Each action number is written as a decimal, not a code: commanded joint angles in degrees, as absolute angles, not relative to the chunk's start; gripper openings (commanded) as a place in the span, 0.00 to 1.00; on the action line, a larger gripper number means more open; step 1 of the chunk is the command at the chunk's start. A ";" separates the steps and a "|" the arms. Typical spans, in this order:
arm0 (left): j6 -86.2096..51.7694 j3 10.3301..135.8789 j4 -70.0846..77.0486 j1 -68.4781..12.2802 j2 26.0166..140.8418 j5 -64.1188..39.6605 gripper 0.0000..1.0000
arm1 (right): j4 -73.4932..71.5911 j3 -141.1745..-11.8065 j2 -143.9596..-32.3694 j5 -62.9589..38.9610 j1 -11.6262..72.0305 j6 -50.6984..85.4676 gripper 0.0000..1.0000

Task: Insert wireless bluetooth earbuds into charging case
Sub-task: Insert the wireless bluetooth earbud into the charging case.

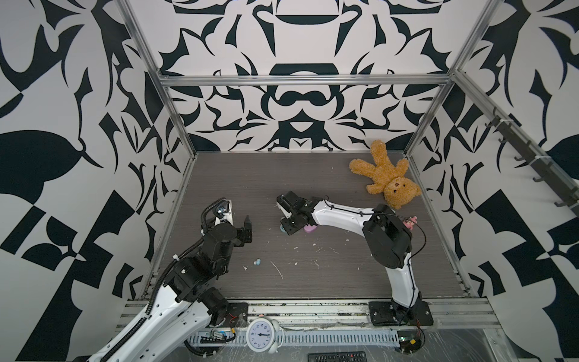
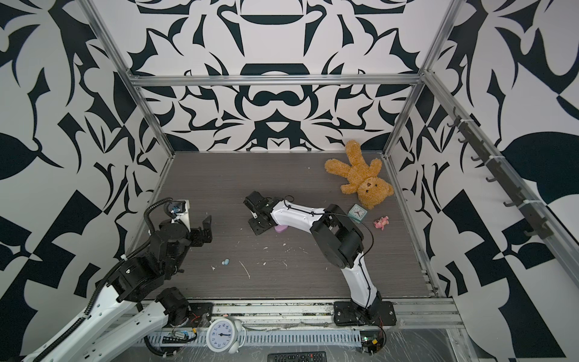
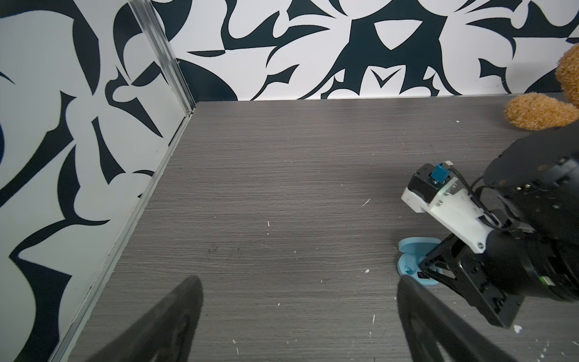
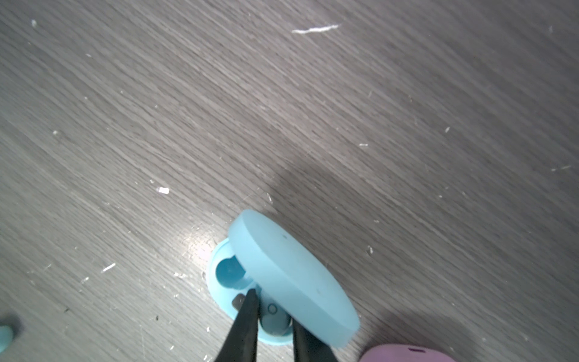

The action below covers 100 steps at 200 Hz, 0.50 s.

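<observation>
1 pale blue seated earbud (image 4: 275, 315) rests in a well of the open blue case (image 4: 291, 279), between the right gripper (image 4: 277, 326) fingers. These stand narrow on either side of it; whether they pinch it I cannot tell. The raised, smooth oval lid hides part of the base. A matte pink case (image 4: 407, 355) lies just beside, under the right arm. 1 loose earbud (image 1: 258, 262) lies on the grey wood-grain table (image 1: 313, 175), nearer the left gripper (image 3: 299, 280), which gapes wide over bare table. White scraps (image 1: 277, 269) lie scattered; a fuzzy teddy bear (image 1: 387, 175) sprawls in the far corner.
</observation>
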<state>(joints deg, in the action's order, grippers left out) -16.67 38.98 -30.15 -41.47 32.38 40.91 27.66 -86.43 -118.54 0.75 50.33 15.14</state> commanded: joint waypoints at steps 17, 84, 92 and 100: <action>-16.79 38.23 -29.11 -41.17 32.56 40.61 0.99 | 29.11 -85.12 -116.25 0.97 50.12 16.01 0.29; -16.79 38.28 -29.18 -41.13 32.28 40.62 0.99 | 29.40 -84.62 -114.48 1.24 50.14 16.69 0.33; -16.83 38.26 -29.12 -41.13 32.30 40.61 0.99 | 29.37 -84.55 -114.28 1.25 50.11 16.70 0.33; -16.86 38.28 -29.16 -41.13 32.32 40.58 0.99 | 29.52 -84.55 -114.12 1.32 50.15 16.72 0.33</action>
<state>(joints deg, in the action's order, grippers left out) -16.64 38.98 -29.76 -41.36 32.69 40.71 27.62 -85.06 -117.47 0.64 50.33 16.14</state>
